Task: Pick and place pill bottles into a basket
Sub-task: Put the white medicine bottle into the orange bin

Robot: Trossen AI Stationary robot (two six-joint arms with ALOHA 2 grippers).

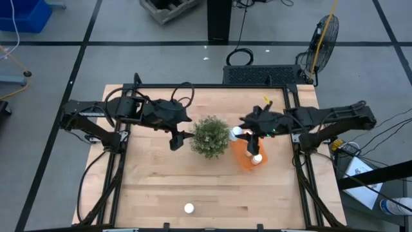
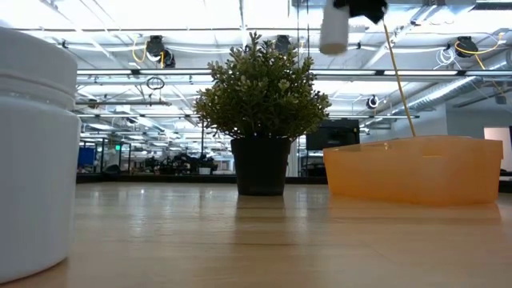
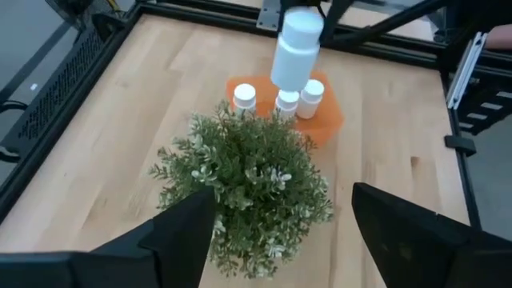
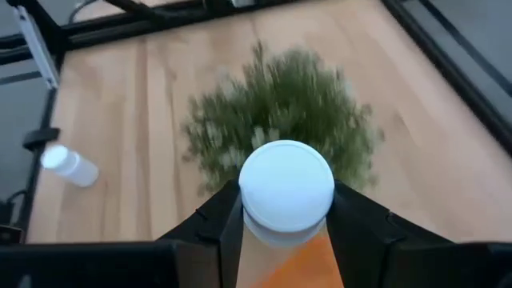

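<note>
My right gripper (image 4: 286,200) is shut on a white pill bottle (image 3: 294,50) held in the air above the orange basket (image 3: 330,122). Three white bottles (image 3: 286,102) stand in the basket. Another bottle (image 1: 188,208) stands on its base near the table's near edge and looms large in the low view (image 2: 32,152). My left gripper (image 3: 284,200) is open and empty, on the left side of the bushy plant (image 1: 210,136), fingers toward it. The basket stands on the table to the plant's right (image 2: 416,170). My right gripper pinches the bottle between its two fingers (image 4: 220,228), one on either side of its body just below the cap (image 4: 286,186). The fingers come from the right, slanting down. The bottle hangs roughly upright, cap up, lifted clear above the basket (image 2: 334,28).
The potted plant (image 2: 262,104) stands mid-table between the two grippers, close to the basket's left side. Bare wood lies toward the table's near edge (image 1: 244,200) around the lone bottle. The table's dark frame rails (image 1: 212,86) run along its edges.
</note>
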